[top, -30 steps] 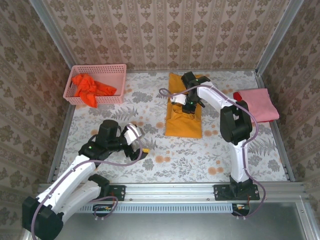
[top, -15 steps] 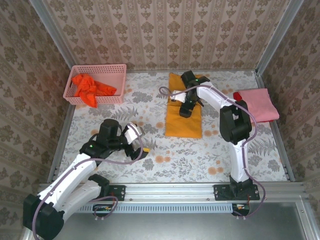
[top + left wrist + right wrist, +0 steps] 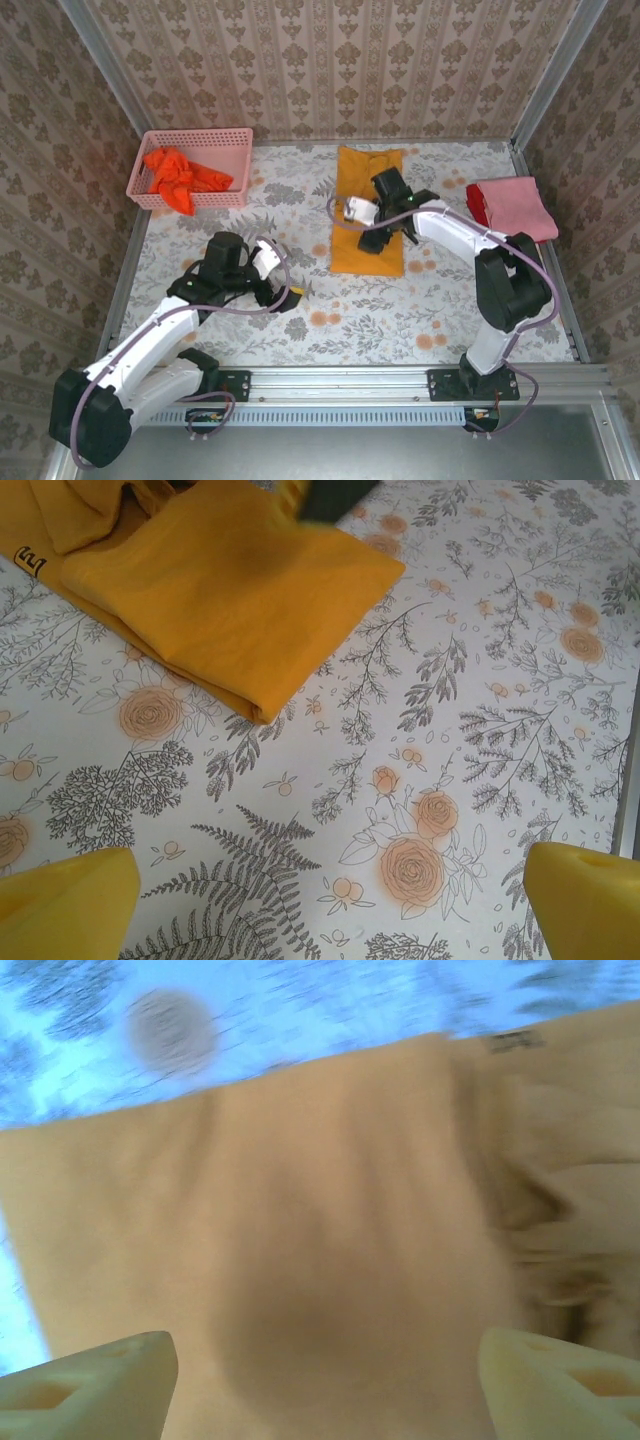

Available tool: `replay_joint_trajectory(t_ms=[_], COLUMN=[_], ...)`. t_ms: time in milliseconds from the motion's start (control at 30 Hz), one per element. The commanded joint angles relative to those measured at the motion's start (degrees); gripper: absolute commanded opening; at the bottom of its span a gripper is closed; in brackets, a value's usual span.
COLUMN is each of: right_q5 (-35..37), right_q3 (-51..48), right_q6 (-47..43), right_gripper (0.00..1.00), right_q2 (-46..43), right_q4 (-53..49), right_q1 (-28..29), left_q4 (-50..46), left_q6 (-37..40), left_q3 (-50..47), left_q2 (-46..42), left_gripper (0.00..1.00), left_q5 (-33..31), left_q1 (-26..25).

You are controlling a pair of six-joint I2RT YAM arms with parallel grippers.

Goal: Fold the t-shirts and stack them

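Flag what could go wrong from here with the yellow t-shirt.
The open right gripper hovers over the folded yellow t-shirt, whose collar end looks bunched; moving off could snag the cloth and undo the fold. The folded pink t-shirt lies near the table's right edge; stacking there might shove it askew.

We see a golden-yellow t-shirt (image 3: 366,258) on a white desk (image 3: 400,320) printed with grey ferns and orange roses. The lattice basket (image 3: 190,137) is pink, the orange-red tee (image 3: 178,176) bright inside it. Another pink tee (image 3: 518,208) lies plain (a red tee (image 3: 475,200) shows at its edge). The wallpaper (image 3: 330,70) is beige damask.
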Motion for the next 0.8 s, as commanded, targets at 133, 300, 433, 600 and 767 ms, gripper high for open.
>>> replay_joint_trajectory(t_ms=[133, 300, 433, 600, 767], right_q5=[-1.08, 0.02, 2.82, 3.69, 5.49], right_q3=[-9.07, -11.56, -11.37, -9.48, -8.37], right_q6=[-2.98, -1.17, -2.24, -2.96, -3.81], right_gripper=[0.60, 0.55, 0.56, 0.56, 0.57], right_q2=[-4.37, -3.71, -1.73, 1.03, 4.29], right_q4=[2.54, 3.22, 3.25, 3.07, 2.88], right_q1=[7.19, 9.41, 8.68, 7.27, 6.89], left_q4=[-2.07, -2.75, -3.39, -4.98, -5.14], left_q6=[-0.29, -2.44, -2.93, -2.94, -2.89], left_q3=[1.94, 3.12, 3.59, 3.83, 3.94], left_q2=[-1.09, 0.89, 1.72, 1.66, 1.67], left_gripper=[1.00, 1.00, 1.00, 1.00, 1.00], left_q5=[-0.92, -2.14, -2.49, -4.32, -4.47], left_q1=[-0.06, -0.06, -0.09, -0.06, -0.06])
